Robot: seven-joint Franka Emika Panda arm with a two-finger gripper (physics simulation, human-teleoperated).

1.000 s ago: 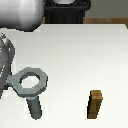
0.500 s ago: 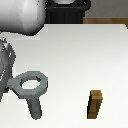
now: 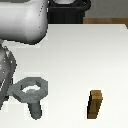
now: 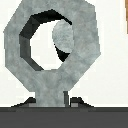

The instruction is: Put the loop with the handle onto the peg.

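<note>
Plainly seen near the exterior view's left edge of the white tabletop (image 3: 70,55): the loop with the handle (image 3: 30,90), grey-green, tilted with its hole facing up, stubby handle pointing left toward the arm. Sat directly over the peg (image 3: 36,110), a dark grey cylinder showing below the ring; from the wrist view, looked through the ring's hole (image 4: 50,65) onto the peg's rounded top (image 4: 62,37), off-centre in the opening. Could not tell whether the ring touched the peg. Stood well apart toward the exterior view's right, nearer the front edge: a brown wooden block (image 3: 95,104), upright. The end effector was closed on the ring's handle, holding it; fingertips showing in the wrist view.
</note>
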